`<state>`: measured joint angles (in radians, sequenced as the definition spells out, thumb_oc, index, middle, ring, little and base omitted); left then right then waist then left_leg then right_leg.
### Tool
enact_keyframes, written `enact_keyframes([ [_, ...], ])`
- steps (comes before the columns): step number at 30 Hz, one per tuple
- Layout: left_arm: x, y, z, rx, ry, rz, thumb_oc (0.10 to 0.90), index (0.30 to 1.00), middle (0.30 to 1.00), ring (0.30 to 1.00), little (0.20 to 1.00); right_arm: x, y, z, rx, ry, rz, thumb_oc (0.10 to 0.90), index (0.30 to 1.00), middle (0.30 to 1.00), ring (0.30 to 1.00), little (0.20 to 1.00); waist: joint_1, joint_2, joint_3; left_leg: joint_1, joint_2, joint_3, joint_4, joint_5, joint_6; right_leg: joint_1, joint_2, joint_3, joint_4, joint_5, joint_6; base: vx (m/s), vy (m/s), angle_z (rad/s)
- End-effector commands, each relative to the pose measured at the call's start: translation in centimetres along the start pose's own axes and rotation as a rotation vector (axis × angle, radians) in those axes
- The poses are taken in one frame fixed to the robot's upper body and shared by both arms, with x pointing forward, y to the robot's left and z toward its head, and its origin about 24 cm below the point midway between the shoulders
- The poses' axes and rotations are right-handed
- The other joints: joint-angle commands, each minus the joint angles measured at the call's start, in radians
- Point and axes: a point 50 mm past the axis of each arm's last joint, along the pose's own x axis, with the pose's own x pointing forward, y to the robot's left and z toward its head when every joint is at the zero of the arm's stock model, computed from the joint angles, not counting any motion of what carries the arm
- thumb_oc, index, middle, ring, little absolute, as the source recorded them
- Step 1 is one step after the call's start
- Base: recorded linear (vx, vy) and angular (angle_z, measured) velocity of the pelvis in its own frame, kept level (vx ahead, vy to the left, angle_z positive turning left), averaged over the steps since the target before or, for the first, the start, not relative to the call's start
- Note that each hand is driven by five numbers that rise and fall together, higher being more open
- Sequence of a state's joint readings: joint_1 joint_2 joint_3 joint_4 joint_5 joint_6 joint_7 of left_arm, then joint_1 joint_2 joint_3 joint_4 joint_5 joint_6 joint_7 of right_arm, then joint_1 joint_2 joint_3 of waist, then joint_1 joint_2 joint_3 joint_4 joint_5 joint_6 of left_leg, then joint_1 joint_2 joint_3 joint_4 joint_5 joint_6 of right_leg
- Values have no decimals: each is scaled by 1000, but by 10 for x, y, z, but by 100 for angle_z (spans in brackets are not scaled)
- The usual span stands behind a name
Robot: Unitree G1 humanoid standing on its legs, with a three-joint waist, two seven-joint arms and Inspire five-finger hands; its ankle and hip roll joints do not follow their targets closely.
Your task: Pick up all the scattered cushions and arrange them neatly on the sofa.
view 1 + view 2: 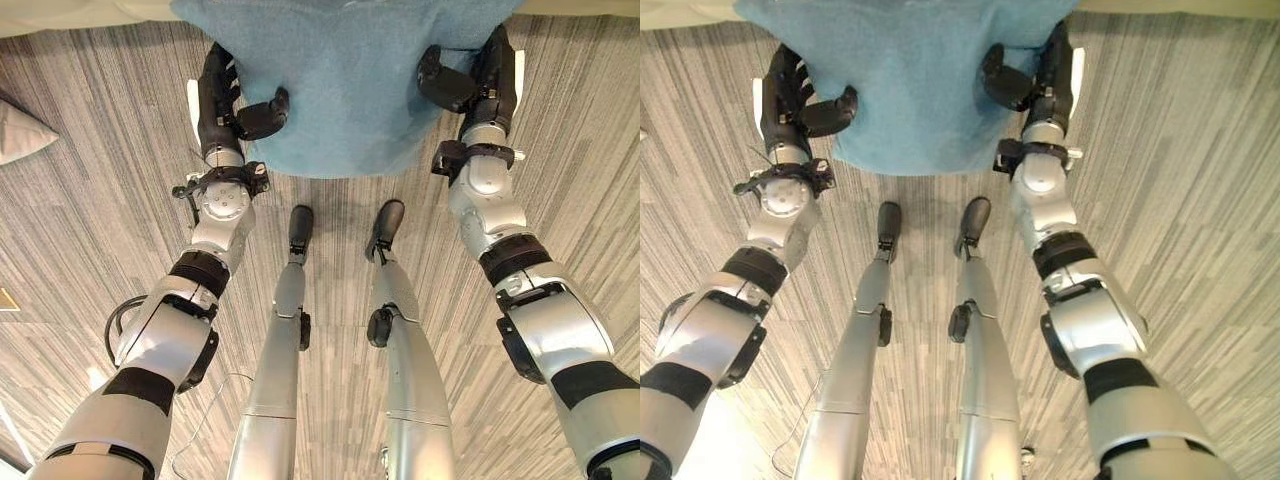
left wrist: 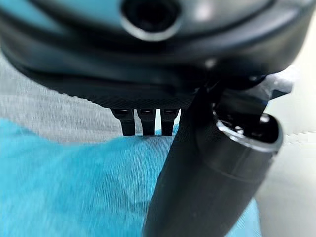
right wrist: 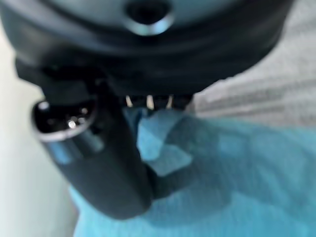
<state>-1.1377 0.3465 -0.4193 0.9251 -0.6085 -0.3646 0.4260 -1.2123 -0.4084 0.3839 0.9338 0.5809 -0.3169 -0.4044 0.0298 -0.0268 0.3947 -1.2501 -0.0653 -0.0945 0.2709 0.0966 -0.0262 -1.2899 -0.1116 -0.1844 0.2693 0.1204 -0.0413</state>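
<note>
Blue cushion [image 1: 345,85] was held above the floor [image 1: 90,230], top cut off. Left hand [image 1: 225,100] and right hand [image 1: 480,75] pinched its sides, thumbs in front, fingers mostly hidden behind. White cushion [image 1: 18,130] at left, cropped.

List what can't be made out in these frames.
- Blue fabric cushion: its far part is cut off by the eye views' top edge.
- Left hand and right hand: fingers hidden behind the cushion; the thumbs lie on its front.
- Pale cushion on the floor: cut off by the left edge.
</note>
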Motion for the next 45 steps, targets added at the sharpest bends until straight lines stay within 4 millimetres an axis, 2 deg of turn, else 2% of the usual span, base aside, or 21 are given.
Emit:
enact_keyframes([
  [1, -20, -37, 10, -165, -107, -103, 400, 300, 300, 300, 300, -35, 72, -4, 127, -53, 275, 400, 300, 300, 300, 300, -5, 25, -117, -11, -21, -13, 40, -84, -1, 40, -16, 11, 131, -152, 140, -7, -9, 4],
  [6, -31, -43, 26, -256, -194, -123, 400, 300, 300, 300, 300, -48, 78, 0, 190, -98, 326, 400, 300, 300, 300, 300, -6, 24, -141, 8, -24, -19, 33, -81, -6, 56, -17, 2, 125, -145, 140, -2, -2, 1],
  [12, -46, -34, 14, -291, -179, -104, 400, 300, 300, 300, 300, -63, 68, -10, 223, -102, 325, 400, 300, 300, 300, 300, -6, 16, -157, 85, -26, -12, 9, -79, -10, 132, -10, -6, 96, -134, 140, -14, 2, 0],
  [13, -51, -32, 10, -303, -169, -98, 400, 300, 300, 300, 300, -68, 65, -14, 229, -95, 320, 400, 300, 300, 300, 300, -4, 14, -152, 104, -30, -5, -4, -46, -9, 154, -13, -18, 79, -101, 131, -55, -9, 0],
  [15, -62, -29, -1, -314, -138, -91, 400, 300, 300, 300, 300, -79, 59, -24, 246, -71, 313, 400, 300, 300, 300, 300, -1, 11, -146, 174, -25, -11, -22, -46, -12, 221, -16, -27, 60, -98, 131, -13, -29, 1],
  [16, -76, -25, -13, -297, -109, -98, 400, 300, 300, 300, 300, -93, 54, -34, 261, -48, 316, 400, 300, 300, 300, 300, -2, 8, -142, 263, -23, -14, -54, -43, -19, 304, -14, -38, 29, -94, 130, 15, -35, 4],
  [21, -105, -21, -31, -290, -59, -136, 400, 300, 300, 300, 300, -121, 42, -50, 270, -3, 327, 400, 300, 300, 300, 300, 0, 2, -137, 430, -21, -26, -101, -39, -27, 470, -9, -60, -29, -90, 131, -6, -58, 3],
  [22, -125, -16, -45, -291, -3, -154, 400, 300, 300, 300, 300, -137, 34, -58, 283, 22, 324, 400, 300, 300, 300, 300, 5, -1, -139, 536, -16, -38, -137, -35, -33, 584, -4, -74, -66, -92, 132, 25, -72, -3],
  [25, -154, -1, -63, -257, 71, -183, 400, 300, 300, 300, 300, -163, 22, -67, 272, 61, 339, 400, 300, 300, 300, 300, 9, -3, -154, 692, -10, -48, -188, -29, -40, 759, 7, -95, -127, -98, 133, 92, -98, -1],
  [26, -168, 9, -70, -243, 105, -182, 400, 300, 300, 300, 300, -173, 12, -70, 262, 71, 339, 400, 300, 300, 300, 300, 16, -6, -169, 779, -8, -55, -219, -26, -46, 863, 18, -119, -167, -105, 131, 114, -103, 8],
  [28, -174, 16, -73, -231, 120, -184, 400, 300, 300, 300, 300, -178, 5, -72, 257, 85, 343, 400, 300, 300, 300, 300, 17, -2, -177, 812, -8, -64, -231, -19, -49, 906, 20, -131, -188, -106, 130, 108, -68, 24],
  [30, -193, 31, -79, -205, 167, -186, 400, 300, 300, 300, 300, -191, -12, -74, 278, 108, 331, 400, 300, 300, 300, 300, 30, -4, -207, 892, -10, -75, -251, -22, -55, 1026, 31, -165, -246, -119, 126, 153, -84, 49],
  [34, -208, 40, -83, -195, 203, -190, 400, 300, 300, 300, 300, -198, -33, -71, 253, 97, 299, 400, 300, 300, 300, 300, 30, -10, -237, 920, -19, -73, -240, -21, -65, 1115, 25, -222, -304, -117, 132, 75, -42, 74],
  [36, -217, 45, -84, -215, 222, -194, 400, 300, 300, 300, 300, -200, -47, -63, 208, 69, 284, 400, 300, 300, 300, 300, 14, -13, -267, 948, 14, 63, -232, -34, -62, 1174, 8, -278, -346, -105, 143, 55, 35, 97],
  [37, -217, 45, -84, -215, 222, -194, 400, 300, 300, 300, 300, -200, -47, -63, 208, 69, 284, 400, 300, 300, 300, 300, 15, -13, -267, 948, 14, 63, -232, -34, -62, 1174, 8, -278, -346, -105, 143, 134, 122, 74],
  [38, -222, 50, -86, -209, 242, -197, 400, 300, 300, 300, 300, -202, -51, -62, 210, 72, 270, 400, 300, 300, 300, 300, 1, -27, -299, 989, 60, 228, -213, -63, -35, 1209, -15, -318, -356, -90, 152, 113, 95, 76],
  [39, -222, 50, -86, -208, 243, -197, 400, 300, 300, 300, 300, -202, -51, -62, 210, 72, 270, 400, 300, 300, 300, 300, 2, -27, -298, 989, 60, 229, -212, -65, -35, 1209, -15, -317, -356, -90, 152, 237, 128, 80],
  [40, -225, 51, -89, -208, 260, -195, 400, 300, 300, 300, 300, -205, -50, -64, 241, 92, 271, 400, 300, 300, 300, 300, 2, -31, -310, 1020, 76, 257, -201, -102, -44, 1235, -15, -311, -357, -107, 160, 180, 102, 50],
  [42, -234, 56, -92, -206, 295, -192, 400, 300, 300, 300, 300, -210, -49, -69, 250, 126, 271, 400, 300, 300, 300, 300, 12, -28, -335, 1071, 69, 258, -243, -117, -25, 1259, -11, -312, -354, -110, 167, 209, 214, 30],
  [43, -242, 58, -97, -180, 333, -212, 400, 300, 300, 300, 300, -215, -47, -76, 260, 163, 284, 400, 300, 300, 300, 300, 22, -37, -350, 1094, 47, 249, -274, -95, -4, 1273, -21, -318, -343, -94, 164, 162, 265, 9],
  [45, -243, 62, -95, -142, 340, -242, 400, 300, 300, 300, 300, -218, -43, -81, 281, 196, 297, 400, 300, 300, 300, 300, 29, -31, -354, 1151, 39, 234, -326, -88, 15, 1270, -29, -292, -251, -123, 165, 139, 250, 18],
])
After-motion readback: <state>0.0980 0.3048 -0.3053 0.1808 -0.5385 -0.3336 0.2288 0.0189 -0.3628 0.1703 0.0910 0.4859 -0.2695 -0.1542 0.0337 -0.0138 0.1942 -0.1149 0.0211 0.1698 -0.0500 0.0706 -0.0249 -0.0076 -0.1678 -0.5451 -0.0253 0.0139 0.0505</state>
